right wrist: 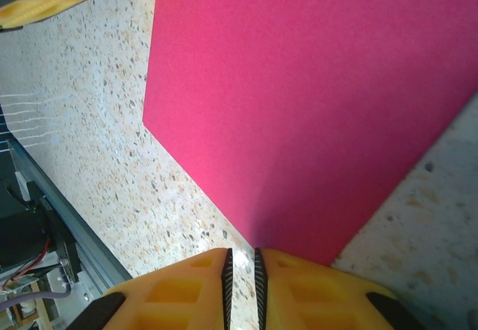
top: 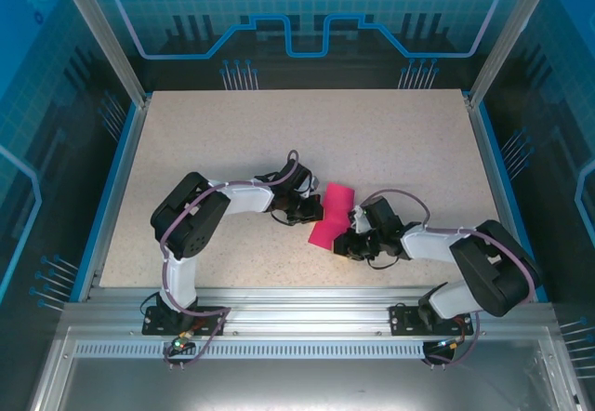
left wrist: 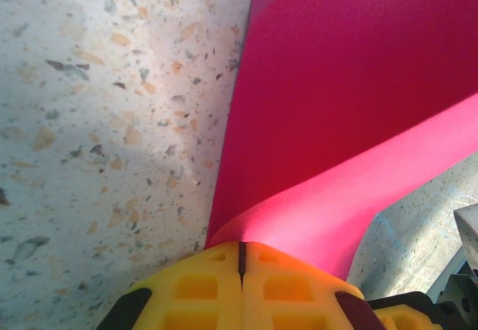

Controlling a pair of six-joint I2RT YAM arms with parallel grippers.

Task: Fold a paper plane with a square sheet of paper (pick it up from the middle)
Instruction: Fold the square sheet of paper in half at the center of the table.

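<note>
While the square sheet of paper point(top: 332, 214) lies mid-desk between the two arms, part of it rests flat on the desk point(top: 232, 141) and one edge curls up off the surface.

Left end effector point(left wrist: 240, 259): yellow fingers pressed together. The raised curl of the sheet runs into their seam, so it looks to be pinching that edge.

Right end effector point(right wrist: 240, 261): fingers nearly together, with a thin slit between them. The sheet's near edge reaches their tips. Whether any paper sits in the slit cannot be told.

Risks, as I judge them:
- The curl is soft, not creased. If the left arm carries it over while the far side is not held down, the whole sheet may slide on the smooth desk and the fold land crooked.
- If the right fingers have no real hold, the sheet can pivot about the left pinch, and the edges will not line up.
- Two arms pulling apart on thin paper could tear it or leave a stray crease.
- Both end effectors work close together at the sheet, so a misjudged move could knock one into the other.
</note>
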